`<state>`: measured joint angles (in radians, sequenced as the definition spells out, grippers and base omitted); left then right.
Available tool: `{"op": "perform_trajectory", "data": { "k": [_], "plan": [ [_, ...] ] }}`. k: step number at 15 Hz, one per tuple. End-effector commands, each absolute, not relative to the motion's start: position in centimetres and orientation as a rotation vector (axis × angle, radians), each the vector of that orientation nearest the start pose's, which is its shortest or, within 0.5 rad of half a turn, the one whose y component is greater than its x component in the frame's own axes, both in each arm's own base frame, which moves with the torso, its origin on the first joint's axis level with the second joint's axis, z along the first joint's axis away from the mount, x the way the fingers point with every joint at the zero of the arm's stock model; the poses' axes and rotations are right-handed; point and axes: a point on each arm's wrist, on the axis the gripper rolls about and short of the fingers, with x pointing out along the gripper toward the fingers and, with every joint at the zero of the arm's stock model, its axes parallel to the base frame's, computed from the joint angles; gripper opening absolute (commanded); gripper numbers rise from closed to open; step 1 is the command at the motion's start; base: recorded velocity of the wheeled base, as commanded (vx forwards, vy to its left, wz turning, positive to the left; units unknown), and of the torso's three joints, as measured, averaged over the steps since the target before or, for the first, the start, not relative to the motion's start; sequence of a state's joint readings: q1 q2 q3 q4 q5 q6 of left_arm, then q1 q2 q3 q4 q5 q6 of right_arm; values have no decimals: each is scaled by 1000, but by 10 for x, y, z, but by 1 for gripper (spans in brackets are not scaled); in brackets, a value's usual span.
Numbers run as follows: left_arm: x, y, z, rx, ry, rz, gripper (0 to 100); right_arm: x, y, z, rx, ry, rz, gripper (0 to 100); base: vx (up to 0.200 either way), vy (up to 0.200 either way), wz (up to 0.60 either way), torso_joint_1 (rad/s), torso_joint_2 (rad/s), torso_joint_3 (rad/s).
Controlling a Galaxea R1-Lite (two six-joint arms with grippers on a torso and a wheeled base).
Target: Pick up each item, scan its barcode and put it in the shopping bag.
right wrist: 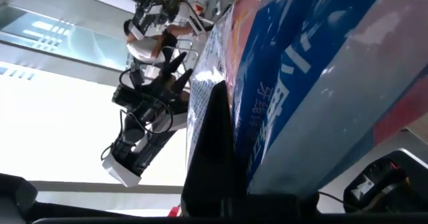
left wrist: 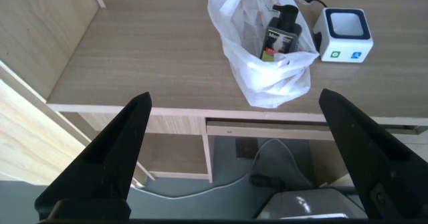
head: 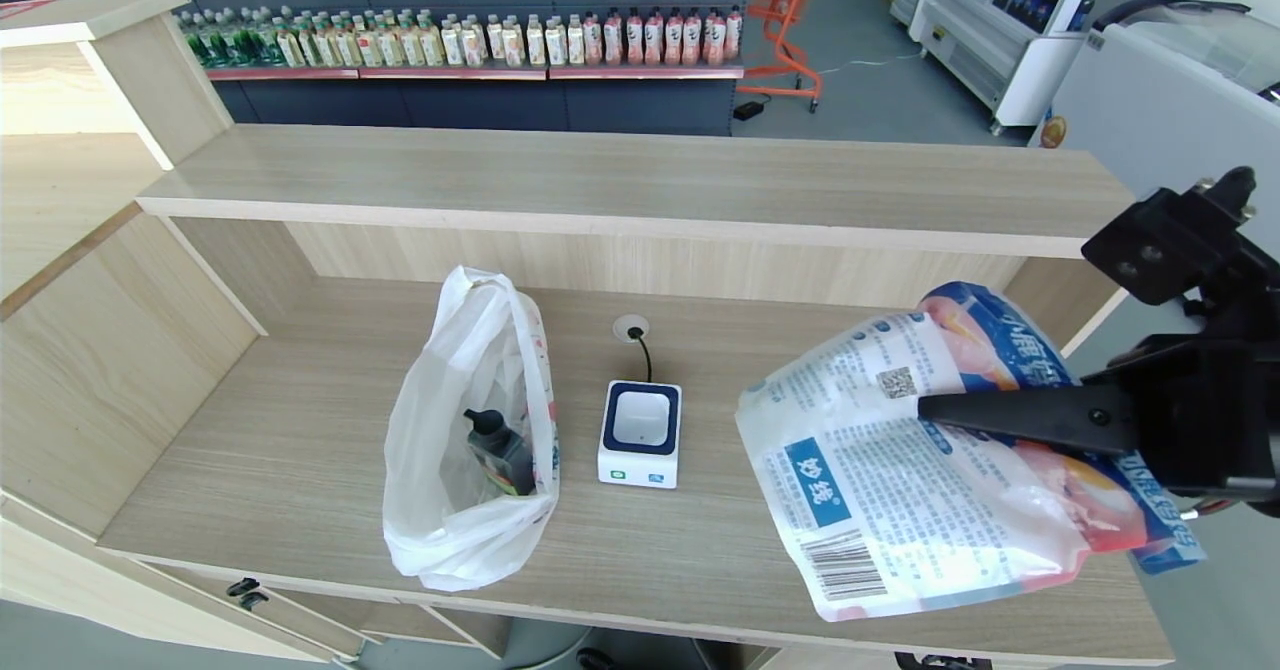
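Note:
My right gripper is shut on a large blue, white and pink packet, held in the air over the right end of the wooden counter. The packet's barcode faces up near its lower corner. In the right wrist view one black finger presses against the packet. A white scanner sits mid-counter, left of the packet. The white shopping bag stands left of the scanner with a black bottle inside. My left gripper is open, raised well above the counter's height, out of the head view.
A raised ledge runs along the back of the counter and a side wall closes its left end. The scanner's cable goes into a hole behind it. Bare counter lies left of the bag.

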<state>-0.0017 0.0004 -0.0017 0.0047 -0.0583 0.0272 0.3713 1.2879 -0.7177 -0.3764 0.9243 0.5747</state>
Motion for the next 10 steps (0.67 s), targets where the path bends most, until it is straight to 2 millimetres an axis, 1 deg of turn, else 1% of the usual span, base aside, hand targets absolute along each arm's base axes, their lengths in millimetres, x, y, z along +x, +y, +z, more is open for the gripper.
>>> {"op": "perform_trajectory", "data": {
  "k": [1, 10],
  "plan": [
    [-23, -1, 75, 28, 2, -60, 100, 175, 88, 241, 543, 561, 1208, 0, 0, 0, 0, 0, 0, 0],
    [-23, -1, 75, 28, 2, -60, 100, 172, 87, 241, 539, 556, 1208, 0, 0, 0, 0, 0, 0, 0]
  ]
}}
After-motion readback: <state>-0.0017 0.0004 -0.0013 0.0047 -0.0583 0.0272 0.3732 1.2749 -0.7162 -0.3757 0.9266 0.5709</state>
